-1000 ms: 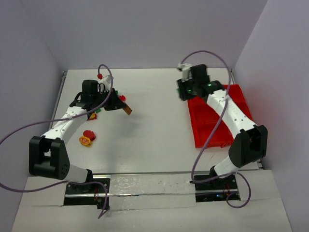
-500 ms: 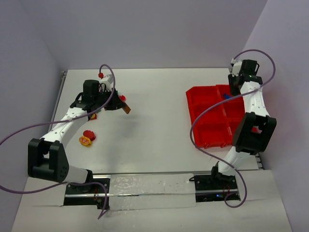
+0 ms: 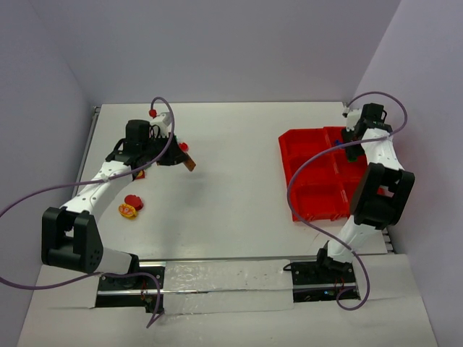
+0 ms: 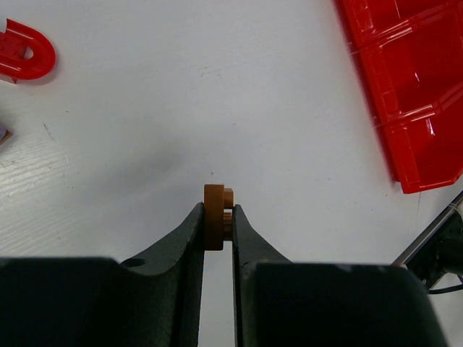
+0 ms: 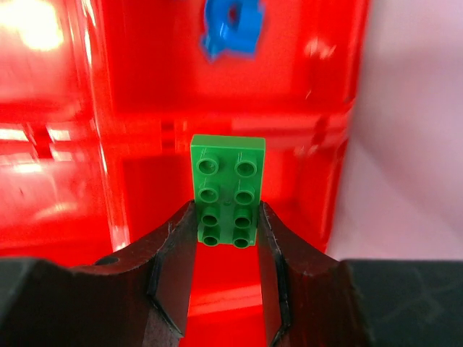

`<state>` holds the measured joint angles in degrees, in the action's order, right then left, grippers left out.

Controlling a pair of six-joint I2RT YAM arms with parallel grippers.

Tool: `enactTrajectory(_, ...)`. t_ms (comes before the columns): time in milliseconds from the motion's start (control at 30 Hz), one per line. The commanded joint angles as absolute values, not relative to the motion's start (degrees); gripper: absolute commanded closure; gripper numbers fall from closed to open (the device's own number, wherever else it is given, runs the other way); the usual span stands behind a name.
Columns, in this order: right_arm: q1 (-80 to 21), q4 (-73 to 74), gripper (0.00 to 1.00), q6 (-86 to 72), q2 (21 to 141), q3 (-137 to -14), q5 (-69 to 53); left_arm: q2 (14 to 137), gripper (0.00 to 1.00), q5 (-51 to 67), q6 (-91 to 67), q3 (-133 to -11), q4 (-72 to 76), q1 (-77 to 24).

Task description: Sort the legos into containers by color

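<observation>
Two pieces are in hand. Our green brick point(image 5: 228, 189) sits clamped in the right gripper point(image 5: 226, 220), its long axis running along the fingers. It hangs over a bare compartment of the red tray point(image 5: 65, 144), and the blue piece point(image 5: 231, 29) lies one compartment ahead. Our left gripper point(image 4: 217, 213) pinches an orange-brown piece point(image 4: 213, 225) above the table point(image 4: 217, 87), well apart from the tray, which lies ahead to its right.

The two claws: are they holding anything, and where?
The left gripper pinches a small orange-brown piece across its faces; the right gripper clamps a green brick by its sides.
</observation>
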<state>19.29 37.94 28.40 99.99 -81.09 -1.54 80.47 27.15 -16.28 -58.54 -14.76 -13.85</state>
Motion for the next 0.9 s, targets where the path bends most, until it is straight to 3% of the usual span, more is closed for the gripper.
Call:
enactTrajectory(0,20.11,37.78,0.99,31.32,95.51,-77.29,-2.99,79.7,1.0,27.31,-15.56,-61.04,-14.26,-14.48)
enactTrajectory(167,20.39,37.44,0.96,31.31,96.37,-76.38,-2.99,79.98,1.0,27.66,-15.56,-61.17,-14.15,-14.83)
enactTrajectory(267,20.48,37.9,0.87,31.36,96.59,-76.1,-3.58,79.98,1.0,27.55,-15.42,-61.1,-14.22,-14.94)
enactTrajectory(367,20.41,38.17,0.69,31.4,96.19,-75.55,-3.94,80.0,1.0,27.51,-15.29,-61.21,-14.15,-14.96)
enactTrajectory(400,20.48,38.6,0.57,31.45,95.97,-75.41,-4.24,80.07,1.0,27.52,-15.3,-61.35,-14.15,-15.03)
enactTrajectory(533,20.48,39.64,0.31,31.03,94.91,-75.41,-4.92,80.51,1.0,27.86,-15.47,-61.61,-13.8,-15.29)
enactTrajectory(600,20.48,40.52,0.23,31.03,93.93,-76.04,-5.24,80.76,1.0,28.26,-15.55,-61.77,-13.64,-15.54)
enactTrajectory(867,18.06,47.95,0.17,27.97,88.0,-83.99,-14.44,81.46,1.0,35.11,-21.4,-62.14,-10.22,-15.82)
